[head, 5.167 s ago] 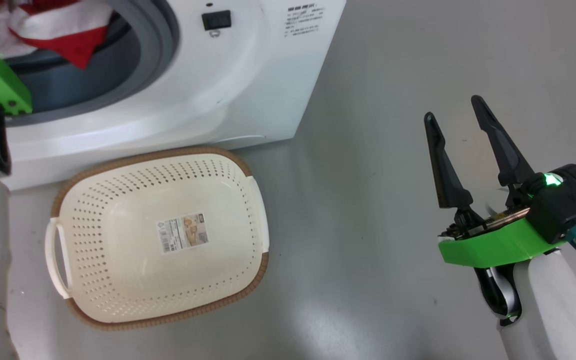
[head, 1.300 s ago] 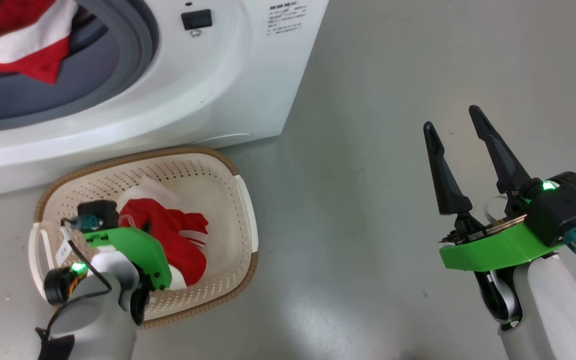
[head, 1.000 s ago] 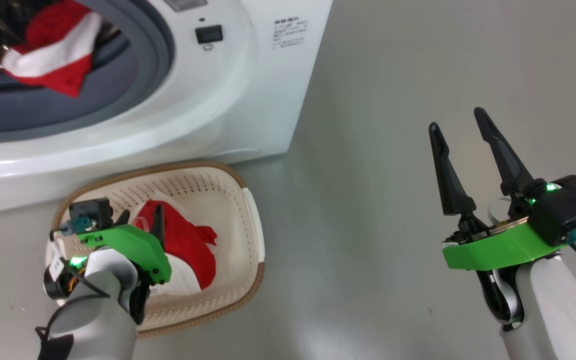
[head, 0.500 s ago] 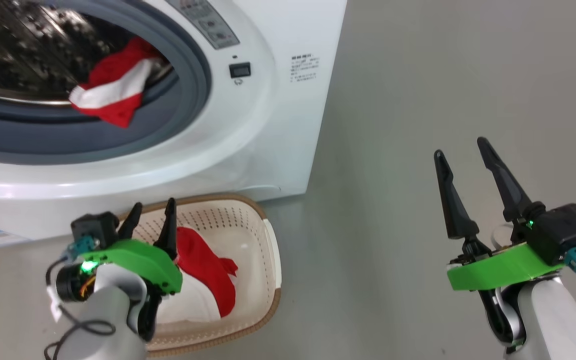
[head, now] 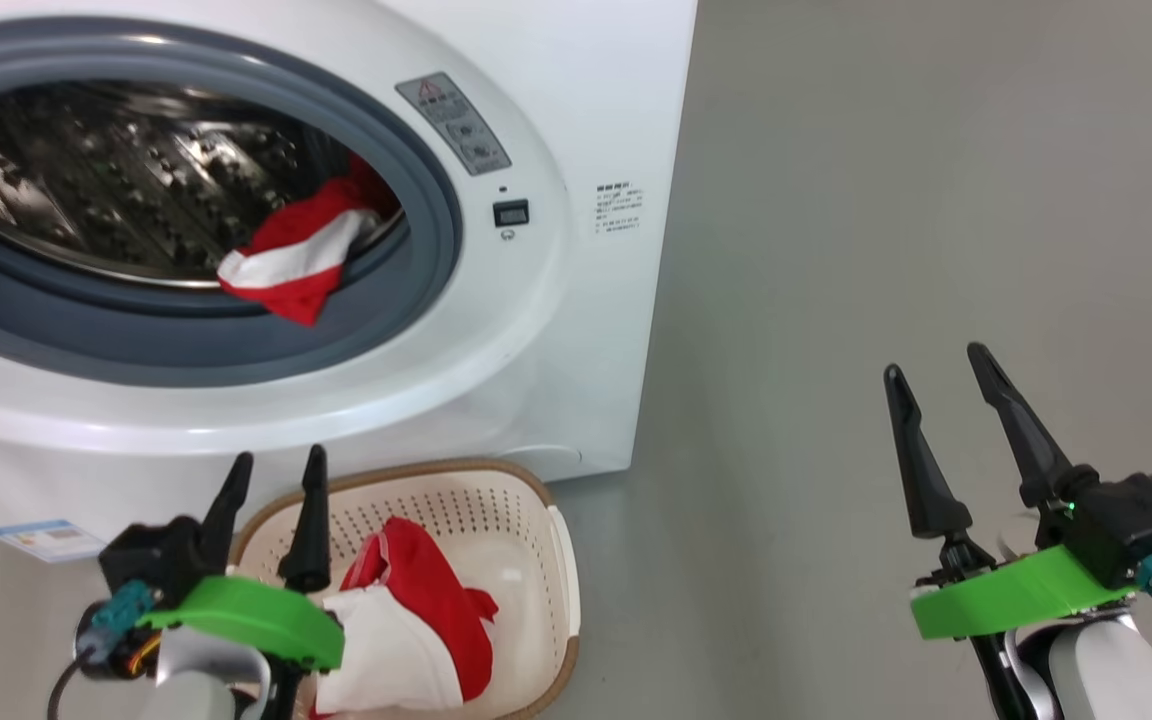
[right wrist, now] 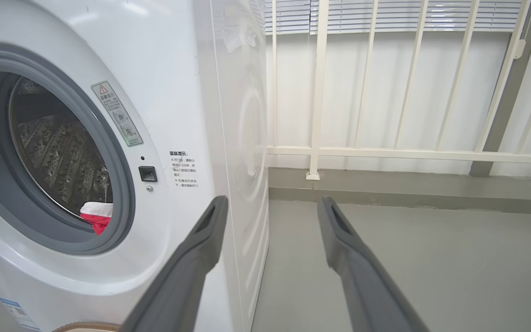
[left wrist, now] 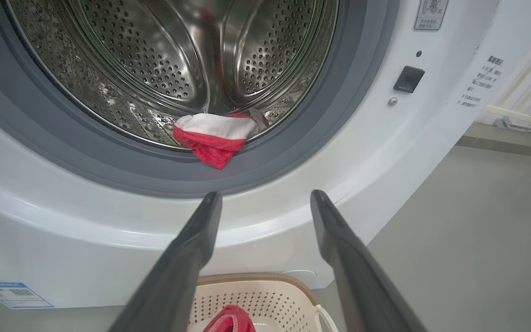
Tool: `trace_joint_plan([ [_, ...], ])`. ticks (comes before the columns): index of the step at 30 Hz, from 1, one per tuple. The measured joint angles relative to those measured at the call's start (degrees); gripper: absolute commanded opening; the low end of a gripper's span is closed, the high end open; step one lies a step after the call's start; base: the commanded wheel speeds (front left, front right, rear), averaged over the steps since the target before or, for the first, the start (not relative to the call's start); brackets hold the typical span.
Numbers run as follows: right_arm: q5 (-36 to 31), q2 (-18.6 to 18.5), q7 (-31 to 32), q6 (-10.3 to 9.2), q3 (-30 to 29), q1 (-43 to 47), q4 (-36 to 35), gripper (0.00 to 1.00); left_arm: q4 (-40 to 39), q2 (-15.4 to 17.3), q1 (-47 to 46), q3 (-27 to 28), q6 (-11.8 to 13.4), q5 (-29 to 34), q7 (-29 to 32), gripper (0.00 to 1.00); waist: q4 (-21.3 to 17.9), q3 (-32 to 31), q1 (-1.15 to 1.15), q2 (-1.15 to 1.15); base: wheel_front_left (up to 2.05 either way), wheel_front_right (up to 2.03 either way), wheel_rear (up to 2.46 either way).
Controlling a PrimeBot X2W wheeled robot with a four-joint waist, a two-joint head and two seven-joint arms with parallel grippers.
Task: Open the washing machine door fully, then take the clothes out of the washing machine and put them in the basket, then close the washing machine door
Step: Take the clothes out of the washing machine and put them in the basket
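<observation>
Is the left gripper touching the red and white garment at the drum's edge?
Apart. In the left wrist view the open left gripper sits below the garment, the grey rubber ring and white washing machine front between them.

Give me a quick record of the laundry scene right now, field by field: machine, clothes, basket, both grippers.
washing machine: drum exposed
drum garment: red and white, draped over the drum's front lip
basket: on the floor before the machine
basket garment: red and white, lying inside
left gripper: open, empty, by the basket
right gripper: open, empty, over the floor
</observation>
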Motion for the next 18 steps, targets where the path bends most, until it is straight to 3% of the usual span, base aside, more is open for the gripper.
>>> trace_joint_plan([
  [18,-1.1,0.3,0.0,0.0,-2.3,8.0,-1.1,1.0,-14.9,0.0,13.7,3.4,-0.5,4.6,0.0,1.0,0.2,-9.5,0.0,0.0,0.0,0.0,0.0],
])
